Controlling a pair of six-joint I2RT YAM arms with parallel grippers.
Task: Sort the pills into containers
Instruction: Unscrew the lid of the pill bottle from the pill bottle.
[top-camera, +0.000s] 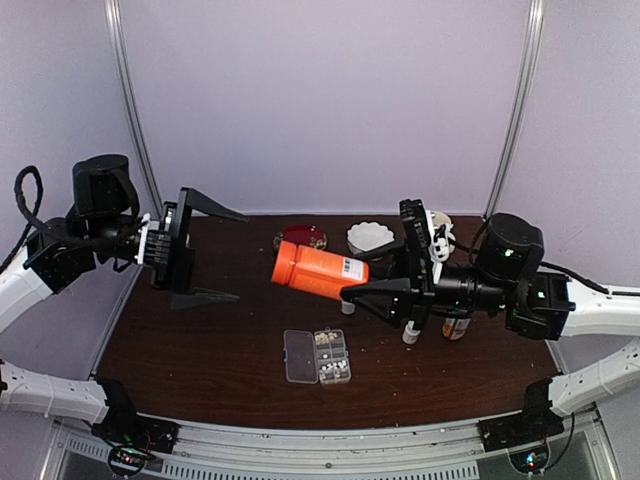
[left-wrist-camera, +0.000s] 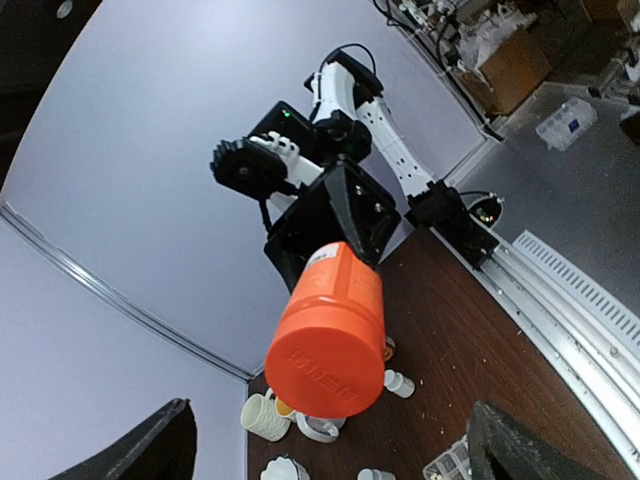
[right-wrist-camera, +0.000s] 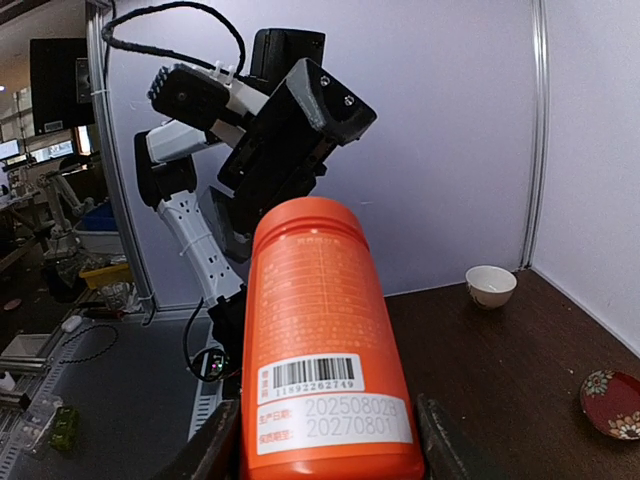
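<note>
Top view: at centre-right the right gripper (top-camera: 355, 275) clasps the orange plastic bottle (top-camera: 318, 268), which lies on its side above the dark table (top-camera: 200, 370). Its cap (top-camera: 283, 264) points toward frame left. The left gripper (top-camera: 240, 257), spread wide and empty, stands near that cap, in line with the bottle's long axis. The clear plastic pill box (top-camera: 298, 357) holds whitish pills (top-camera: 326, 340) at lower centre, below the bottle.

Left wrist view: the cap faces the lens squarely between parted fingers (left-wrist-camera: 150, 450).

Right wrist view: this gripper's fingers (right-wrist-camera: 215, 450) flank the bottle's base. The left arm looks better placed for the cap.
</note>
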